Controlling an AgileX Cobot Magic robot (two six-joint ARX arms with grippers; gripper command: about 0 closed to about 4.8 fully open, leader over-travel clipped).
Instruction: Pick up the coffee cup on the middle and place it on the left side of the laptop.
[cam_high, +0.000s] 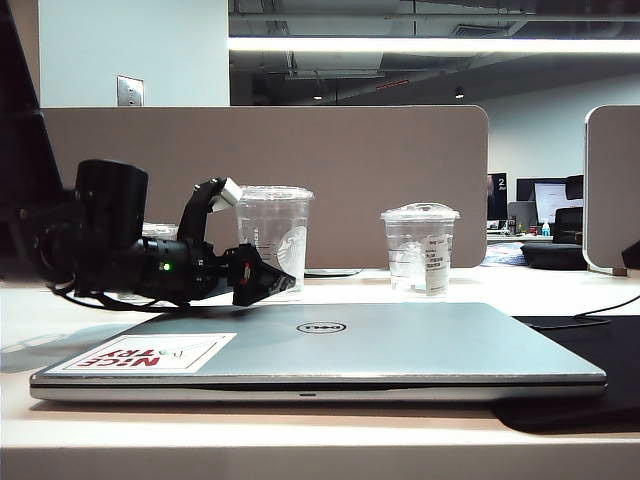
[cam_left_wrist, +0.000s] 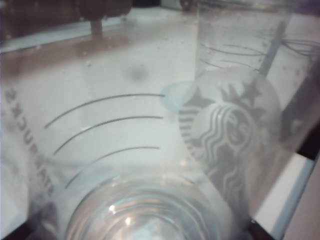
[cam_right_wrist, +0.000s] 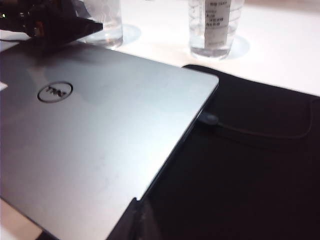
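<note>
Slim silver-grey Dell laptop (cam_high: 330, 345) lay closed nearest. Tall clear lidded Starbucks coffee cup (cam_high: 275, 232) stood behind at eleven o'clock; left pincer (cam_high: 268, 283) gaped wide beside it. Right pincer shut on nothing.

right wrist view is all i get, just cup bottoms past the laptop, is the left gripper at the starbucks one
Observer: Yes. In the exterior view the left gripper is at the lower half of the coffee cup, the tall lidded one with the siren logo.
Operator: closed on it yet
Observer: No, its jaws stand open. The left wrist view is filled by the cup's clear wall, with the logo and measure lines close up.
Operator: and my right gripper
Observer: The right gripper appears nowhere in the exterior view, and its jaws are shut on nothing.
</note>
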